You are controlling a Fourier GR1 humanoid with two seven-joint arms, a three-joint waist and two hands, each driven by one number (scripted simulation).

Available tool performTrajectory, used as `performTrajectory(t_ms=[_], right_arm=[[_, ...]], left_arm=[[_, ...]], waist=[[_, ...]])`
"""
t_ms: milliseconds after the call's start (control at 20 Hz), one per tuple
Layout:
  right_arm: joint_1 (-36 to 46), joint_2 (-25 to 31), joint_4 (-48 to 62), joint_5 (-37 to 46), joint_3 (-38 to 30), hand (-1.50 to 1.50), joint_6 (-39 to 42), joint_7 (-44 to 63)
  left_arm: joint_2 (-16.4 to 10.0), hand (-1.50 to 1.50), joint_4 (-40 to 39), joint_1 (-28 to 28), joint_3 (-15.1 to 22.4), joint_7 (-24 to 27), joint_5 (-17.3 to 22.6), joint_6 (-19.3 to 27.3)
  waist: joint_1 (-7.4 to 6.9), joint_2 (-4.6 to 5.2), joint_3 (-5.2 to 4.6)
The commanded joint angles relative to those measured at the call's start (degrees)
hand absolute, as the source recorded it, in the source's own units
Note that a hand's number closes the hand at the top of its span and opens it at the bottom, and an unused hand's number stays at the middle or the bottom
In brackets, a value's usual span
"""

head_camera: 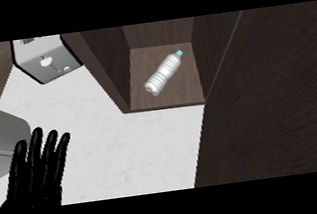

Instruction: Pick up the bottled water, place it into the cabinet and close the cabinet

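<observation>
Now I see the bottled water (165,74) lying on its side inside the open cabinet (110,70), cap toward the back. My left hand (33,177) is down left of the cabinet, over the white counter (137,147), fingers straight and spread.

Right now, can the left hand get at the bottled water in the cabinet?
Probably yes. The cabinet stands open, the bottled water lies on its side inside, and only bare counter separates it from the open left hand at lower left. The door is off to the right.
</observation>
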State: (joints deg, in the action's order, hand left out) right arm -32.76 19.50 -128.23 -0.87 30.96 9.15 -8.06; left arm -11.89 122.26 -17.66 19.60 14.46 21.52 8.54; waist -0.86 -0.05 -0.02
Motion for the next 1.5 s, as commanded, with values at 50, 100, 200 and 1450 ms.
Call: performTrajectory(t_ms=[50,100,200,1450], right_arm=[[1.8,0.5,-6.3,3.4,8.8,1.5,2.2,6.4],[0.5,-0.2,-6.2,6.2,11.1,1.5,1.3,4.7],[2.8,-2.2,-3.8,8.5,13.6,1.5,1.1,5.0],[36.7,-19.3,8.2,-3.0,8.1,1.5,-11.1,31.3]], left_arm=[[-4.0,-1.5,5.7,-5.4,-6.9,0.3,5.7,-3.4],[-4.6,-1.5,6.7,-9.8,-6.3,2.2,5.2,-4.5],[-4.6,-1.5,9.0,-12.1,-5.9,1.9,5.4,-4.6],[-12.5,-1.5,7.0,-26.5,-28.7,7.3,27.8,-26.9]], waist=[[-0.25,-0.15,-0.1],[-0.37,-0.38,-0.1],[-0.65,-0.34,-0.07],[-2.81,0.12,-0.13]])
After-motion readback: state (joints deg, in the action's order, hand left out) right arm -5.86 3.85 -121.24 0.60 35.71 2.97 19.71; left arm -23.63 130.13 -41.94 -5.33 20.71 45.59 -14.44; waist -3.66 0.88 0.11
